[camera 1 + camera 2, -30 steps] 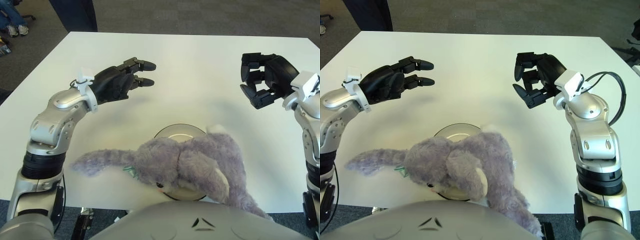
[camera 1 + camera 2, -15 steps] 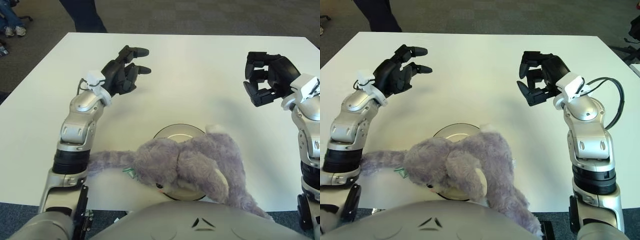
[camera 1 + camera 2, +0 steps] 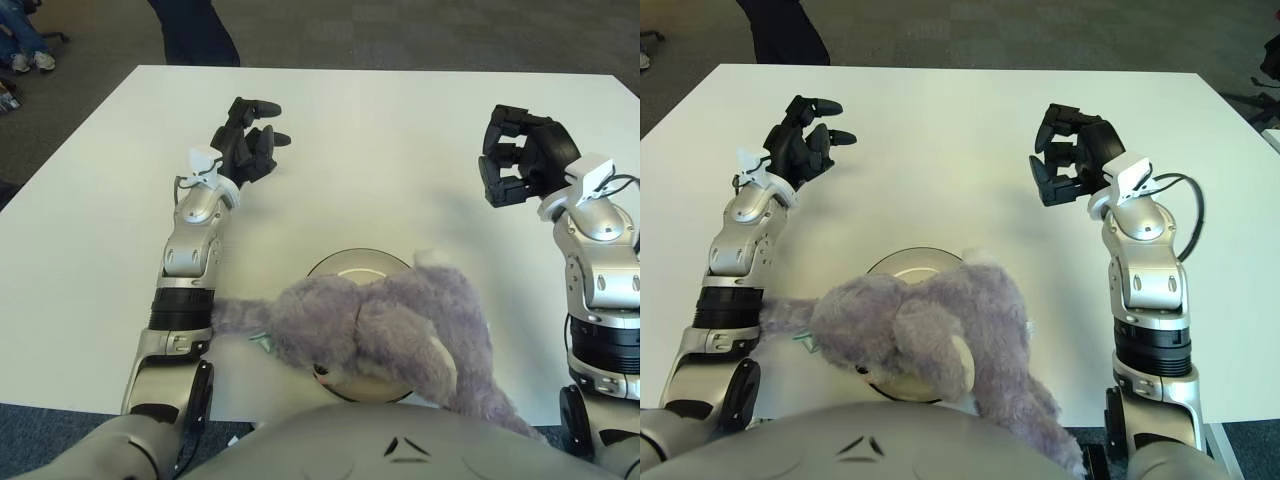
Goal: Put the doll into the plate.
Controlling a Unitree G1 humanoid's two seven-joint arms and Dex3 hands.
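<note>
A purple plush rabbit doll (image 3: 385, 325) lies across the white plate (image 3: 350, 265) at the table's near edge. It covers most of the plate, so only the far rim and part of the near rim show. One limb (image 3: 235, 318) trails left onto the table, against my left forearm. My left hand (image 3: 250, 135) is raised over the table far left of the plate, fingers partly closed and holding nothing. My right hand (image 3: 512, 158) hovers to the far right of the plate, its fingers loosely bent and empty. Neither hand touches the doll.
The white table (image 3: 400, 120) stretches beyond the plate. A person's legs (image 3: 195, 30) stand at its far edge, left of centre. Shoes (image 3: 25, 60) show on the floor at the top left. My own torso (image 3: 400, 445) fills the bottom of the view.
My left arm has drawn its elbow in, and the forearm now points away from me. My right hand has shifted slightly left. The standing person stepped right. The doll has not moved.
</note>
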